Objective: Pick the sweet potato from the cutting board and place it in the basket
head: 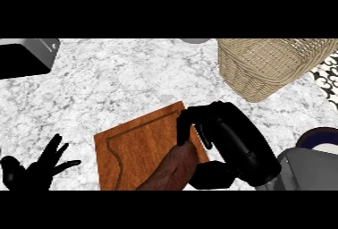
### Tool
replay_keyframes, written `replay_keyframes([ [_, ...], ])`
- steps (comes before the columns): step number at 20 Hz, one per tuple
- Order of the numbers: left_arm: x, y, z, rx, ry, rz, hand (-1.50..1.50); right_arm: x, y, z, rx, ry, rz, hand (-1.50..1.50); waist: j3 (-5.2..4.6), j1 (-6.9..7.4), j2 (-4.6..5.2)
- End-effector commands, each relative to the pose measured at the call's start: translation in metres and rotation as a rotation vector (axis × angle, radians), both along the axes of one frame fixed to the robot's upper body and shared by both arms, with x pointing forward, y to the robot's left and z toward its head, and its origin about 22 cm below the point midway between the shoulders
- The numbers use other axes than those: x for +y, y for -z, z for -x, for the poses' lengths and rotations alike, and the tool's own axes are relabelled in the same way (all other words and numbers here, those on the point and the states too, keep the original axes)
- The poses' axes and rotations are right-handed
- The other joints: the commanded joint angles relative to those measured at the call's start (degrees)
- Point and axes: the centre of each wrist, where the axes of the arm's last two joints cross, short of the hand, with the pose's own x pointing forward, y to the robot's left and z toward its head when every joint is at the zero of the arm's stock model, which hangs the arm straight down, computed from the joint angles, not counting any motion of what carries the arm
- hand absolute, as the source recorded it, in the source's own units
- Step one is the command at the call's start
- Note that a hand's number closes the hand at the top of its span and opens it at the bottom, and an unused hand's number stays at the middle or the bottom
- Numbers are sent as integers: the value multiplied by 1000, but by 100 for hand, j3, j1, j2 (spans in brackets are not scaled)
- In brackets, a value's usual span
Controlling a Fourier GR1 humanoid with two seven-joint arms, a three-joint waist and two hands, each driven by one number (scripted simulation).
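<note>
Curled down over the upper end of the sweet potato (173,170): so with the fingers (188,118) of the right hand (234,143), thumb tucked in on the opposite side, tuber pinched between. Closed round it, by the look of things, though not possible to tell whether lifted yet or merely gripped where it lies.

Outward from there: sweet potato long and dark brown, lying lengthwise on the right half of the cutting board (128,152), lower end running out of view at the bottom. Board wooden, with a routed groove, set at a slant on the marbled surface (119,85).

Further out, up and to the right: woven basket (264,67), tipped wide toward the viewer, well apart from the board, with bare marble between. At the upper left corner, a dark boxy appliance (20,58), clear of any likely path. At the lower left, resting beside the board: left hand (26,172), open, fingers spread, holding nothing.

Judged as the grasp step, at or just past closing; lift and carry not yet done.

Called for next: a straight rise off the board, keeping the long tuber from swinging, since held near one end only and likely to droop. Then a sweep up and right across the marble, high enough to clear the basket's near rim. Then a lowering over the mouth before opening. Worth watching: the free end catching on the wicker on the way in.
</note>
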Motion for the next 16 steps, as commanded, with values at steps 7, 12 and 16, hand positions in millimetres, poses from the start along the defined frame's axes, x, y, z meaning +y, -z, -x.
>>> replay_keyframes([
  [7,-4,17,5,96,9,-10,0,-99,-103,-4,-112,276,-179,150,-82,314,141],
  [12,-8,15,-10,103,28,-10,0,-143,-145,-18,-87,344,-202,150,-93,445,144],
  [16,-7,26,-5,102,72,-2,0,-195,-161,-40,-70,402,-221,150,-104,590,161],
])
